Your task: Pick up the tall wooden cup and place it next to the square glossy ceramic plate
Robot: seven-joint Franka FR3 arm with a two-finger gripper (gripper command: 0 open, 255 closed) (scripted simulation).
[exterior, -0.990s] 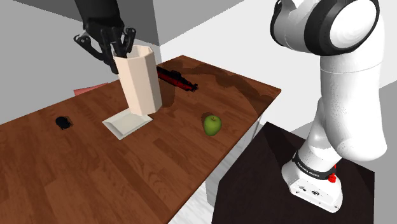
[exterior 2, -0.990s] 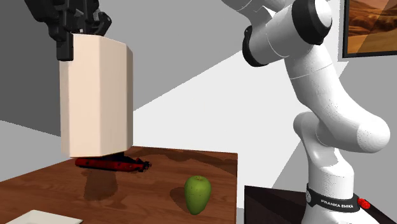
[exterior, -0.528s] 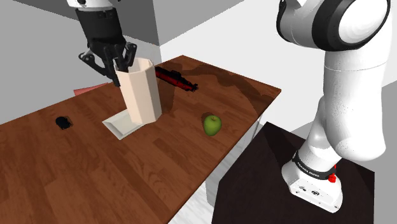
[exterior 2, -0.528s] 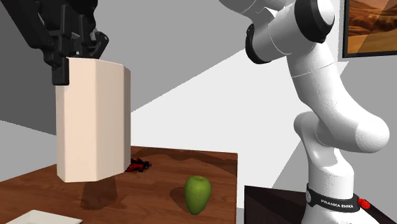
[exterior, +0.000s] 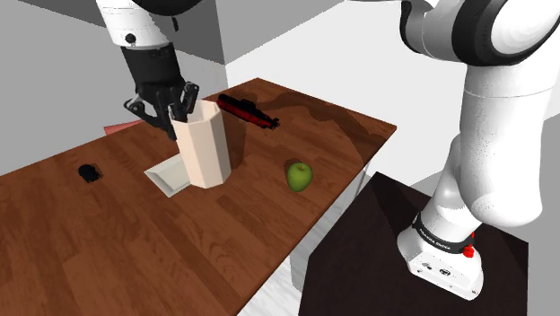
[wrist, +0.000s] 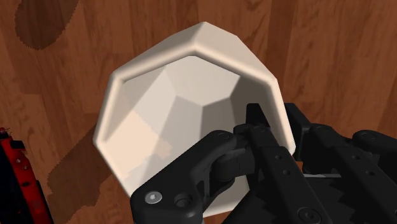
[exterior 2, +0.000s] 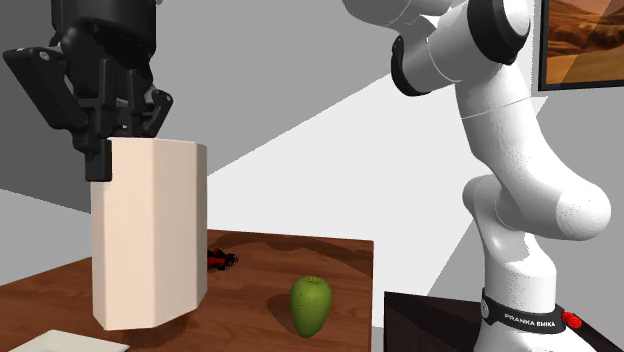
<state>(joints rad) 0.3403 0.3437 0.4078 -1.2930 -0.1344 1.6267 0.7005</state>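
A tall pale cream faceted cup hangs upright from my gripper, which is shut on its rim, one finger inside the wall and one outside. The cup's base is low over the brown wooden table, right beside the white square plate; whether it touches the wood I cannot tell. In the second exterior view the cup stands large under the gripper, with a plate corner below. The wrist view looks down into the cup clasped by the gripper.
A green apple lies near the table's edge toward the stand. A red and black object lies behind the cup. A small black item and a pink thing sit at the shoulder view's left.
The gripper has carried the cup downward and slightly toward the shoulder view's right, from above the plate to low beside it. The grip stays the same.
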